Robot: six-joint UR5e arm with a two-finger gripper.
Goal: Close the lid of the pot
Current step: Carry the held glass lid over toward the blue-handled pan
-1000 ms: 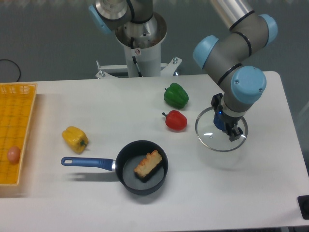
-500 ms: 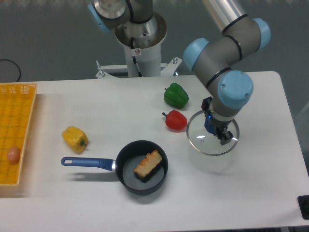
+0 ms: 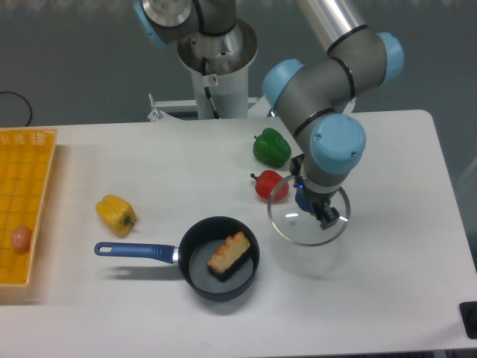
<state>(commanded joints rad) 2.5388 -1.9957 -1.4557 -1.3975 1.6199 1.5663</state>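
The gripper (image 3: 316,209) is clamping its fingers on the blue knob at the centre of the pot lid (image 3: 291,226) and is holding the glass disc above the white table (image 3: 387,298), roughly level, with a faint shadow lying on the tabletop beneath it. Taking the pot (image 3: 220,258) as the mark: the lid is hanging up and to the right of it, near but apart from its rim, so the pot is sitting uncovered. Inside the pot a browned piece of food (image 3: 228,253) is lying slantwise, and the pot's long blue handle is pointing away to the left. The red pepper (image 3: 270,184) is sitting above and to the right of the pot, and the lid's upper left edge is crossing just in front of it. The green pepper (image 3: 271,148) is standing further up behind the red one. The yellow pepper (image 3: 116,214) is lying to the upper left of the pot, above the handle's end. Far to the left, the yellow basket (image 3: 26,171) is holding an egg (image 3: 21,239).
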